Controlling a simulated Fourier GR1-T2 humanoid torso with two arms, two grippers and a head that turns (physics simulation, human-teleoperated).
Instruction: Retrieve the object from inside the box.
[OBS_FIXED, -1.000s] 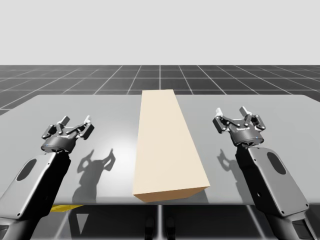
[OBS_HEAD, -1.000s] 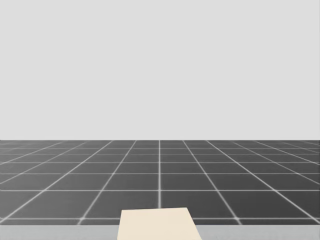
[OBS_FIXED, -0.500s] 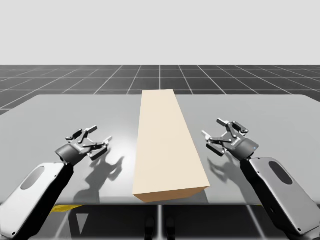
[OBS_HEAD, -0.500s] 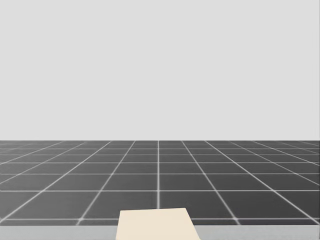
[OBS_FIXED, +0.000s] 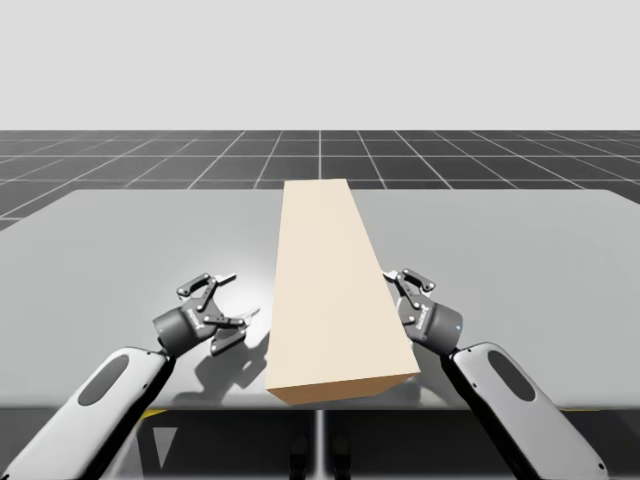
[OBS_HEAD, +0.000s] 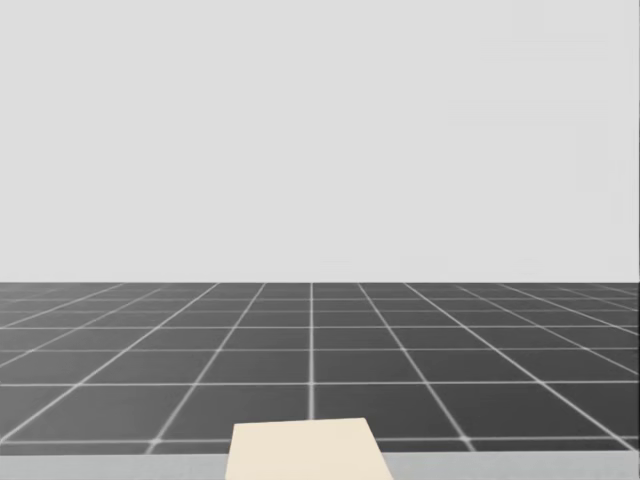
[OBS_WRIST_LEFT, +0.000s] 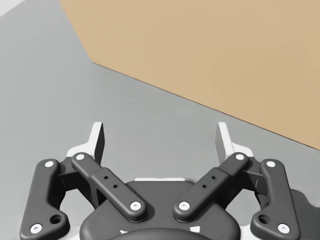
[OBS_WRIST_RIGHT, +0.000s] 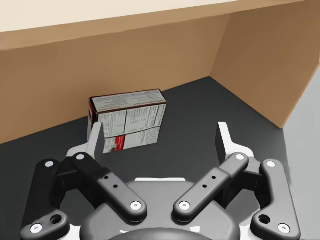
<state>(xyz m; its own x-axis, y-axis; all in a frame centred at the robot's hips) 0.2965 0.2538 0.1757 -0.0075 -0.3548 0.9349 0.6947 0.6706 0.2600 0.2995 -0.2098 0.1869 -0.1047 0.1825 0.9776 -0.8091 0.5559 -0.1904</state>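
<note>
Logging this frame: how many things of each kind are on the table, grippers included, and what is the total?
Large tan box: 1
Small white-and-red box inside it: 1
Grippers: 2, left gripper and right gripper, both with jaws open
Total: 4

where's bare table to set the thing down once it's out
The table is bare on both sides of the long box, widest toward the far corners. Tight by its near end, where the left gripper and right gripper flank it.
</note>
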